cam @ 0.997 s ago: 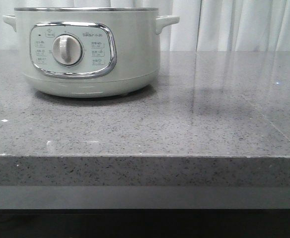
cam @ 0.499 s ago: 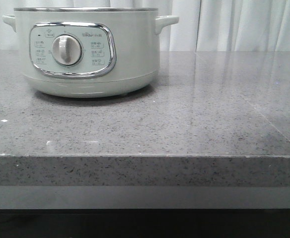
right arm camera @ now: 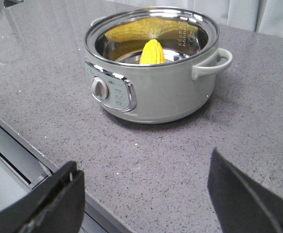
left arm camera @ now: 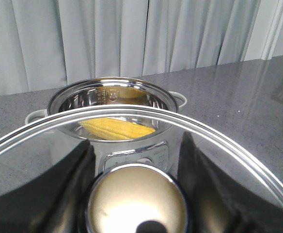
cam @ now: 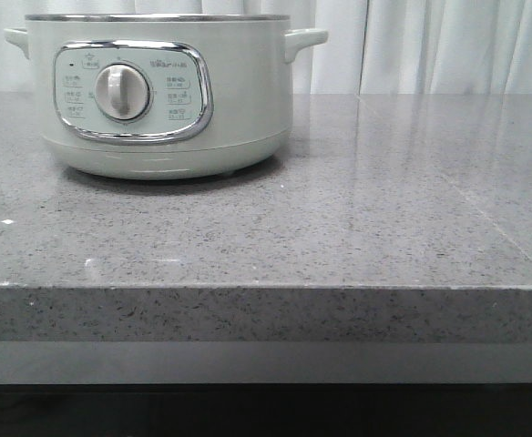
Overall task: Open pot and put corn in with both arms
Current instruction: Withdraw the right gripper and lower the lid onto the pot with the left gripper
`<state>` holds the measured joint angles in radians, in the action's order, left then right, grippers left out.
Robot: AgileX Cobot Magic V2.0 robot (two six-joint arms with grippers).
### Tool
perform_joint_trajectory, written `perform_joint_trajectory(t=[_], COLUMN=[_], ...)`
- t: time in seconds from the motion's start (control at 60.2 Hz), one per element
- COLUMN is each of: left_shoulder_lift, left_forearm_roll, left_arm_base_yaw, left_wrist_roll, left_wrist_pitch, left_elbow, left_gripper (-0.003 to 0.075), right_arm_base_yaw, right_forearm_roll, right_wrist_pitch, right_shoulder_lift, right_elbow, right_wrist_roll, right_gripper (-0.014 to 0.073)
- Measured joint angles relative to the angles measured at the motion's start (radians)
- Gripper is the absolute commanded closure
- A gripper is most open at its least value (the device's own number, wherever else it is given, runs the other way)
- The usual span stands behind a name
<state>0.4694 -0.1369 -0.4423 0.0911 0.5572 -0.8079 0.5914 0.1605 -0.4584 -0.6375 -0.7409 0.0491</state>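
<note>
The pale grey-white pot (cam: pixel 166 100) stands uncovered at the back left of the counter, its dial facing me. Inside it lies the yellow corn (right arm camera: pixel 152 52), which the left wrist view shows as the corn (left arm camera: pixel 117 128) seen through the glass. My left gripper (left arm camera: pixel 136 167) is shut on the round knob (left arm camera: pixel 136 201) of the glass lid (left arm camera: pixel 146 112) and holds it above and in front of the pot (left arm camera: pixel 110 94). My right gripper (right arm camera: pixel 144 160) is open and empty over the counter's front edge, short of the pot (right arm camera: pixel 170 92). Neither gripper shows in the front view.
The grey speckled counter (cam: pixel 357 228) runs right of the pot and ends in a thick front edge (cam: pixel 266 314). White curtains (cam: pixel 430 45) hang behind. A lower grey ledge (right arm camera: pixel 10 160) lies below the counter's front edge.
A dim shadow on the counter right of the pot has faded away. The pot has not moved.
</note>
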Motion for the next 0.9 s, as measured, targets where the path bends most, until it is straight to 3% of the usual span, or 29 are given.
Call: perform_joint_trajectory(t=[0.898], left_shoulder_lift=[0.002], left_forearm_roll=[0.000], left_arm_base_yaw=[0.000], left_wrist_roll=[0.000], left_wrist_pitch=[-0.048], left_elbow=[0.000], left_gripper=[0.0479], right_arm_base_yaw=[0.000], right_forearm_roll=[0.000], right_wrist_pitch=[0.002], right_shoulder_lift=[0.002], right_elbow=[0.002], right_wrist_roll=[0.000], right_gripper=[0.0044])
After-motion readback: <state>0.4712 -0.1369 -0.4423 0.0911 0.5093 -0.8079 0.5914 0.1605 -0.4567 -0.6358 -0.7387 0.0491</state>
